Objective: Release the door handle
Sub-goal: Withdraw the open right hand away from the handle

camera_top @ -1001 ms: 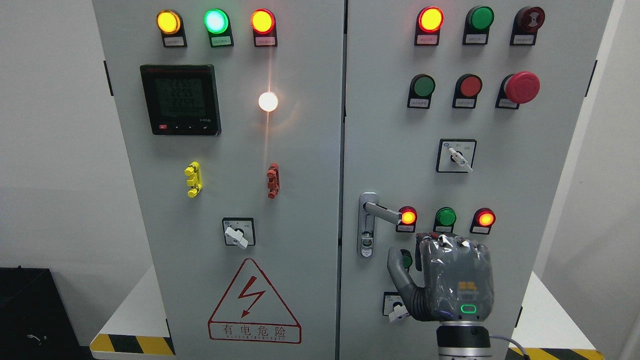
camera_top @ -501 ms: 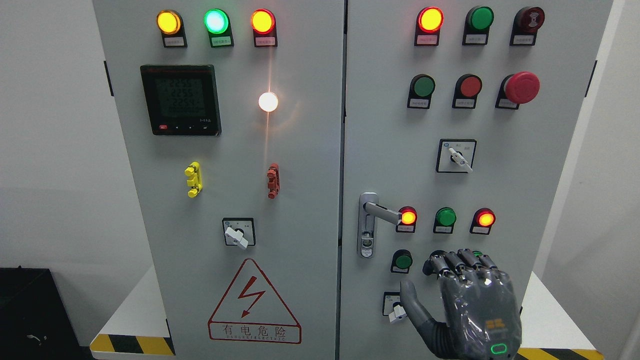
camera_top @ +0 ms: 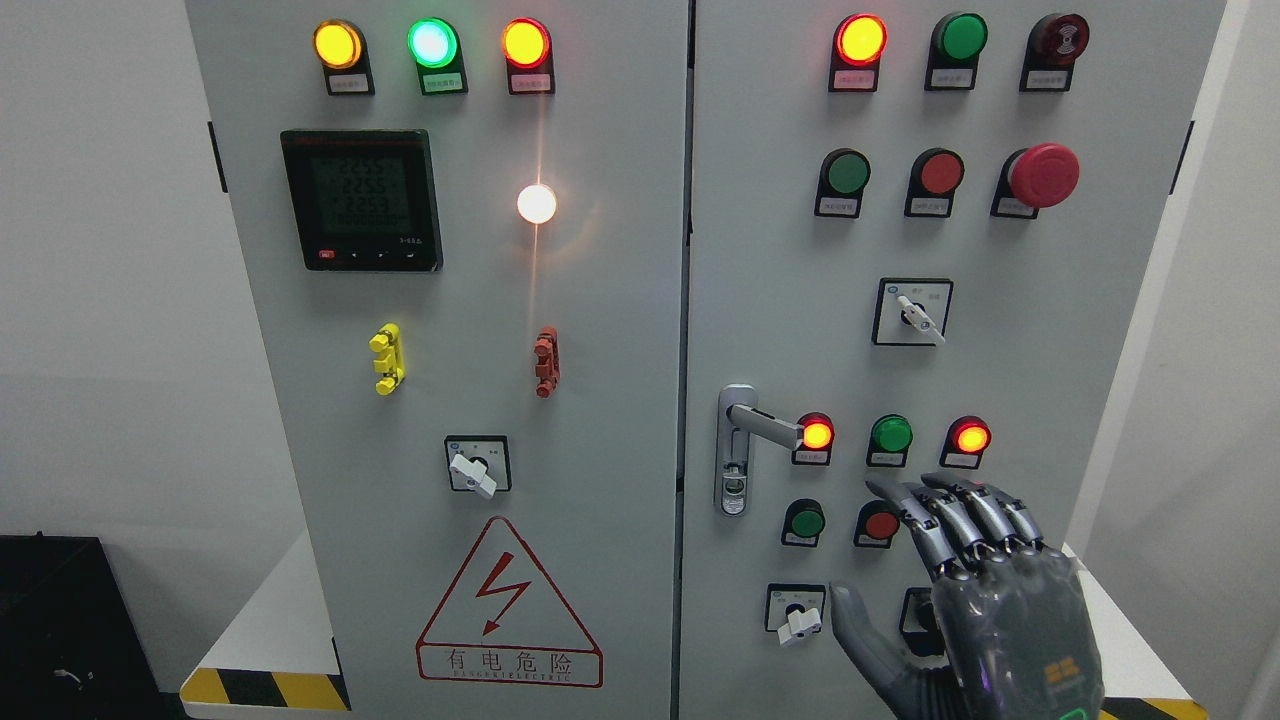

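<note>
A: Where's the right hand (camera_top: 1000,620)?

B: Low right corner, palm facing the cabinet. Fingers (camera_top: 945,520) spread, straight, holding nothing. Thumb out to the left, tip just right of the lower selector (camera_top: 797,610). Wrist cut by the bottom edge.

A: Clear of the handle (camera_top: 765,425)?

B: Yes. Handle sits up and left of the hand, well apart. Two buttons lie between them: the green button (camera_top: 805,521) and the red button (camera_top: 880,523). Fingertips end just above the red one, under the green lamp and the lit red lamp (camera_top: 971,437).

A: Room around it?

B: Bare door panel right of the fingers up to the cabinet's right edge. White wall beyond that. Counter (camera_top: 1130,640) shows behind the hand, with hazard stripe (camera_top: 265,688) along its front edge. Door seam (camera_top: 688,300) runs vertically just left of the handle plate.

A: Handle condition?

B: Silver lever on a tall silver plate at the left edge of the right door. Lever points right, sloping slightly down, and its tip meets the lit lamp (camera_top: 816,434) beside it. Keyhole at the bottom of the plate. Nothing touches it.

A: Left hand?

B: Out of view.
</note>
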Robot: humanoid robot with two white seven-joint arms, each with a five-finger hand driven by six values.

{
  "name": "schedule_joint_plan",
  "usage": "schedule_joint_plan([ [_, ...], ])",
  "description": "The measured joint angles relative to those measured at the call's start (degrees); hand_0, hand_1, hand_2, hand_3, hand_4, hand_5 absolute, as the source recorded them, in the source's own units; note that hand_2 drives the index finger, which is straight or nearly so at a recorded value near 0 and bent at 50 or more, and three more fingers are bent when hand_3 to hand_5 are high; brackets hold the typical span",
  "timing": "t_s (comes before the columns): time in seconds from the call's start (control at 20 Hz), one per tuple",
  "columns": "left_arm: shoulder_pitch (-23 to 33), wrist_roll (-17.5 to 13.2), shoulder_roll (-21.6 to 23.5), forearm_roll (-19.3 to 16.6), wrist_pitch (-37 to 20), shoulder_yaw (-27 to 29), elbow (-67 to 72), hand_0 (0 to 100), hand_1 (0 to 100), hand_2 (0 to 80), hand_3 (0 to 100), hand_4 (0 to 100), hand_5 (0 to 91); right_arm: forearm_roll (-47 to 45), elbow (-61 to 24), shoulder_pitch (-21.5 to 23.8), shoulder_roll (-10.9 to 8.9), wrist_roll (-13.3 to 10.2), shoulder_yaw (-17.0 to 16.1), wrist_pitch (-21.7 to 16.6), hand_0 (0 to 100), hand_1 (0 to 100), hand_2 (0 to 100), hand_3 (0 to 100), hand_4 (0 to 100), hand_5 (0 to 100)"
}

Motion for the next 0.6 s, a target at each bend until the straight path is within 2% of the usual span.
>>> schedule_joint_plan([
  [0.6, 0.0, 0.0, 0.0, 0.0, 0.0, 0.0, 0.0, 12, 56, 0.0, 0, 0, 0.0, -2.5, -0.9, 0.4, 1.16, 0.5, -2.7, -1.0, 50, 23, 9, 5, 4, 0],
])
